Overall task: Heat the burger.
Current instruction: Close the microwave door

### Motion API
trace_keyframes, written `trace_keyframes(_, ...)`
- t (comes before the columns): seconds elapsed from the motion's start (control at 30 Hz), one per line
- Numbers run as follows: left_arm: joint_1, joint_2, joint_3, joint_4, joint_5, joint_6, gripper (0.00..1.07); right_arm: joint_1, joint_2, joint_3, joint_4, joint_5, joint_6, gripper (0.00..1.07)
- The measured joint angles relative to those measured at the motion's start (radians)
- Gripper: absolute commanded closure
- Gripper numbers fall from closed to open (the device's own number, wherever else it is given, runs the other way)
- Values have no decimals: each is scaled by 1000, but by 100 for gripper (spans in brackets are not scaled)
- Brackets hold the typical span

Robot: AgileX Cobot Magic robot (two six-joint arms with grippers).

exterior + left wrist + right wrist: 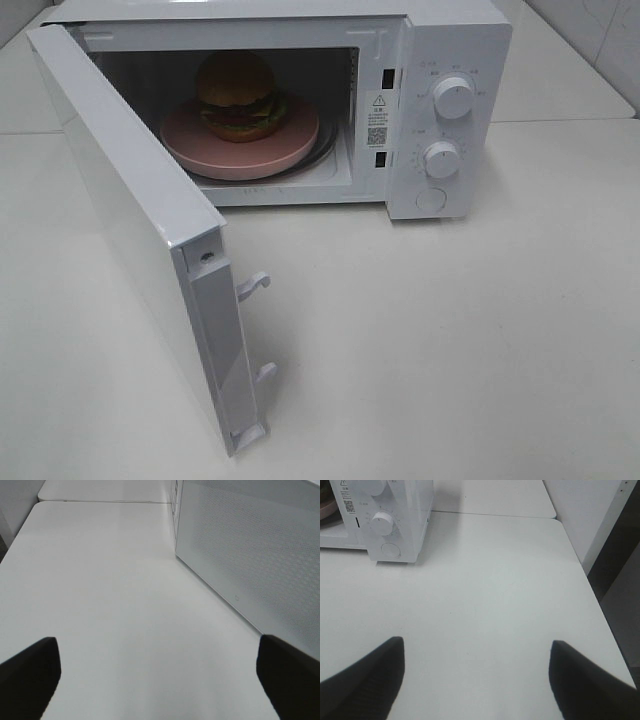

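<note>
A burger [238, 96] sits on a pink plate [290, 135] inside a white microwave [455, 40]. The microwave door [130, 220] stands wide open, swung out toward the front left. Neither gripper shows in the exterior high view. In the left wrist view my left gripper [157, 672] is open and empty over the table, with the perforated door face [250, 555] beside it. In the right wrist view my right gripper [477, 672] is open and empty over the table, well away from the microwave's control panel [385, 525].
The microwave has two white knobs [453, 98] [441, 158] and a round button [431, 199] on its right panel. Two door latch hooks [253, 285] stick out of the door's edge. The white table [450, 340] ends at an edge [592, 595] on the right.
</note>
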Motion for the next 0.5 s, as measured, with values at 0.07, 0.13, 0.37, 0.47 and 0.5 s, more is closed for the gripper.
trace_keyframes(0.07, 0, 0, 0, 0, 0, 0, 4, 0, 0, 0, 0, 0, 0, 32)
trace_keyframes(0.13, 0, 0, 0, 0, 0, 0, 4, 0, 0, 0, 0, 0, 0, 32)
trace_keyframes(0.37, 0, 0, 0, -9, 0, 0, 4, 0, 0, 0, 0, 0, 0, 32)
trace_keyframes(0.47, 0, 0, -5, -11, -1, 0, 4, 0, 0, 0, 0, 0, 0, 32)
trace_keyframes(0.5, 0, 0, -13, -11, -6, 0, 4, 0, 0, 0, 0, 0, 0, 32)
